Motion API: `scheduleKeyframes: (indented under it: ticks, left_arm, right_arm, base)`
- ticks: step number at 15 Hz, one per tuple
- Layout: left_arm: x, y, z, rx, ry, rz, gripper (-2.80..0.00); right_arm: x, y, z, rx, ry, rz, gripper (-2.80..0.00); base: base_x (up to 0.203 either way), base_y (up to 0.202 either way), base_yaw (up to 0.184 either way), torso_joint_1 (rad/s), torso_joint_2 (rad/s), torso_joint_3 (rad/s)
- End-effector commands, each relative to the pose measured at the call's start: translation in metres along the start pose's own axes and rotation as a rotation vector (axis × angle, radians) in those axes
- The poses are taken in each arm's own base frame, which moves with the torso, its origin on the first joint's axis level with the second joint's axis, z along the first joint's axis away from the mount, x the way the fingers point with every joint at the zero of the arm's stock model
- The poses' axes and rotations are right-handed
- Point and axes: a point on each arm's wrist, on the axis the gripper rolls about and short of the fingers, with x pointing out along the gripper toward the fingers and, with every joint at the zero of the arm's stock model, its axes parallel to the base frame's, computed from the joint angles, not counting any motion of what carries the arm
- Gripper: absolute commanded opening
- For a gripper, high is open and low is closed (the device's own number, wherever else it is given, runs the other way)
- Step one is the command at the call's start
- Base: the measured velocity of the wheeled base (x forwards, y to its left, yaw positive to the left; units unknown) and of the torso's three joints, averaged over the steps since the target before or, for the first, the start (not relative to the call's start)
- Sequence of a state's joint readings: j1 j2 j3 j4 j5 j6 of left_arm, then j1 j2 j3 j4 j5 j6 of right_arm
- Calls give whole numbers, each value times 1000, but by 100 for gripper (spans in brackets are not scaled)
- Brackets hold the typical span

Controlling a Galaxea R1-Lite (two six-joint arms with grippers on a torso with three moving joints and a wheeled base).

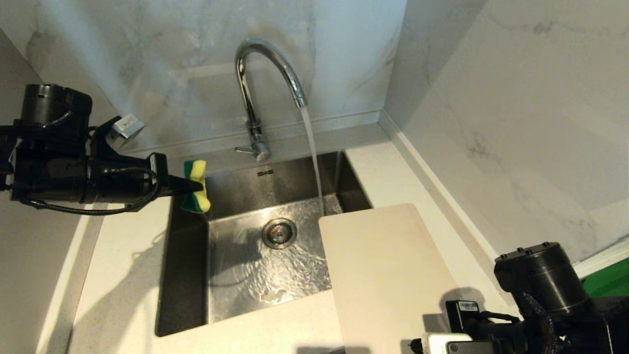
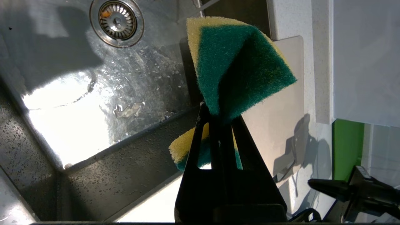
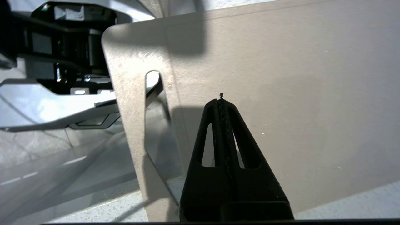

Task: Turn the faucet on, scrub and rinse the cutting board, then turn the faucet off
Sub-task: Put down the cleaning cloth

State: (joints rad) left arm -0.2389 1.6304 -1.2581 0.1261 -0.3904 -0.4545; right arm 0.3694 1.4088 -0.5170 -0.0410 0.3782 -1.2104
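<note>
Left gripper (image 2: 218,114) pinches the sponge (image 2: 237,65) beside the running faucet (image 1: 255,98); right gripper (image 3: 222,101), fingers together and empty, hovers over the cutting board (image 3: 281,109).

We see sink basin (image 1: 236,265) open centre-left; cutting board (image 1: 388,275) overhangs right rim; faucet (image 1: 255,98) and water stream (image 1: 313,152) block rear; walls close right.

Cream-white cutting board (image 1: 388,275), green-and-yellow sponge (image 1: 196,186), shiny chrome faucet (image 1: 265,73), grey-veined white marble wall (image 1: 516,98)
</note>
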Motion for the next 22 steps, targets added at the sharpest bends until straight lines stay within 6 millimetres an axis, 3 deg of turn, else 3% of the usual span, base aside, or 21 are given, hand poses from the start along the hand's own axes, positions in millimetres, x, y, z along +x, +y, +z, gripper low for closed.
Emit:
scheduleKeyframes:
  ticks: [1,6,13,18,22]
  left_arm:
    - [-1,-1,0,0,-2,-5,-280]
    - [-1,-12,-6,15,14,-14,-280]
    - [-4,-15,-7,24,4,11,-280]
    - [-1,-15,-8,23,11,12,-280]
    - [0,-14,-8,23,16,14,-280]
  right_arm:
    - [-14,1,5,-24,23,-90,-280]
    - [-27,-13,13,132,-26,-313,-280]
    - [-49,-36,27,603,-212,-539,-280]
    - [-82,-70,9,736,-245,-724,-280]
    - [-106,-80,-6,797,-268,-814,-280]
  base:
    - [0,0,0,0,0,0]
    - [0,0,0,0,0,0]
    - [0,0,0,0,0,0]
    - [0,0,0,0,0,0]
    - [0,0,0,0,0,0]
